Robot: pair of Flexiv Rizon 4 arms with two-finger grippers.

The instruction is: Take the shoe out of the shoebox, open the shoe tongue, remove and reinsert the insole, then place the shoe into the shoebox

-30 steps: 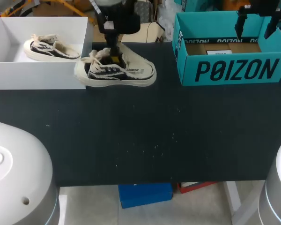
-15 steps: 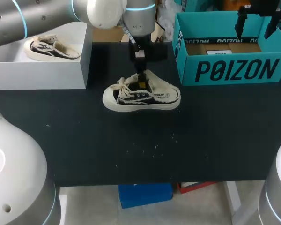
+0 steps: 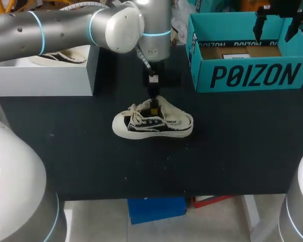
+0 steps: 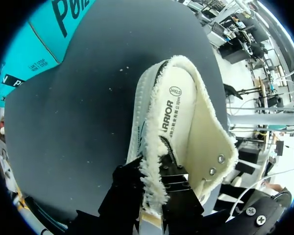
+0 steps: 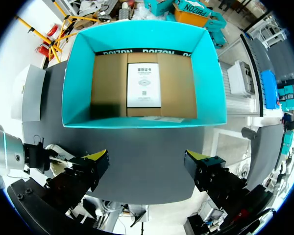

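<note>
Looking down from the head view, the left arm [image 3: 65, 25] comes in from the upper left corner and reaches to the middle of the black table [image 3: 91, 161]. The left gripper [image 3: 153, 103] points down at a slant into the opening of the shoe [image 3: 152, 125]. The shoe lies on its sole, toe toward the robot's left, well apart from both boxes; whether the sole touches the table cannot be told. The white shoebox [image 3: 45, 78] stands at the far left with a 2nd shoe [image 3: 65, 56] inside, mostly hidden behind the arm. A teal box [image 3: 247, 75] stands at the far right, and the right gripper [image 3: 276, 22] hangs above its open top.

From the left wrist view, the left gripper [image 4: 152, 198] is clamped on the shoe [image 4: 186, 122]. 1 black finger is outside the fleecy collar edge and the other inside, so both press the side wall between them. The pale insole [image 4: 174, 110] lies flat in the shoe ahead of the fingers — printed, with 2 eyelets beside it. The teal box [image 4: 34, 44] stands on the table [image 4: 78, 122].

From the right wrist view, the right gripper [image 5: 147, 164] stands wide apart and holds nothing, its 2 yellow tips spread over the table [image 5: 137, 147] just short of the teal box [image 5: 142, 121]. That box has a cardboard lining and a white label [image 5: 143, 84] — the white shoebox [image 5: 32, 93] shows beside it.
</note>
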